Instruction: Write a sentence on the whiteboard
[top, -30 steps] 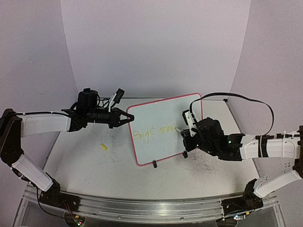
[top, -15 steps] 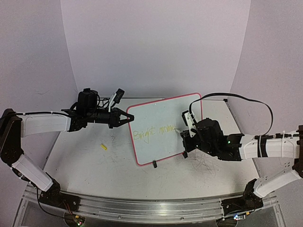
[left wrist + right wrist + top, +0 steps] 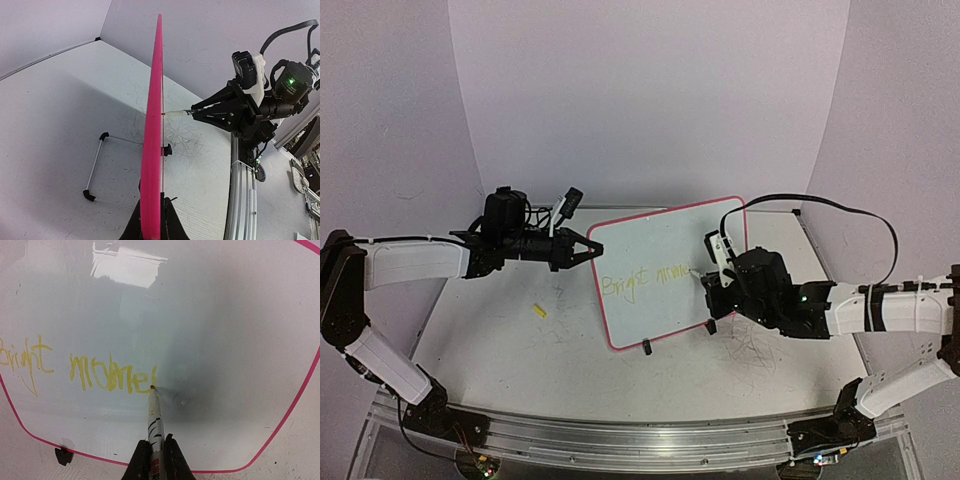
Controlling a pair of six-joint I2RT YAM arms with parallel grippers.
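Flat white rectangular whiteboard with a pink-red rim stands tilted on the scuffed grey-white surface. Left hand is clenched on its left rim. Right hand is clamped on a slim white marker. The marker tip touches the board at the end of the faint yellow handwritten sentence, which so far reads "Bright mome".

We are seeing the upright whiteboard blocking passage between the left end effector and right end effector; the table on the left is lying open around a yellow scrap.
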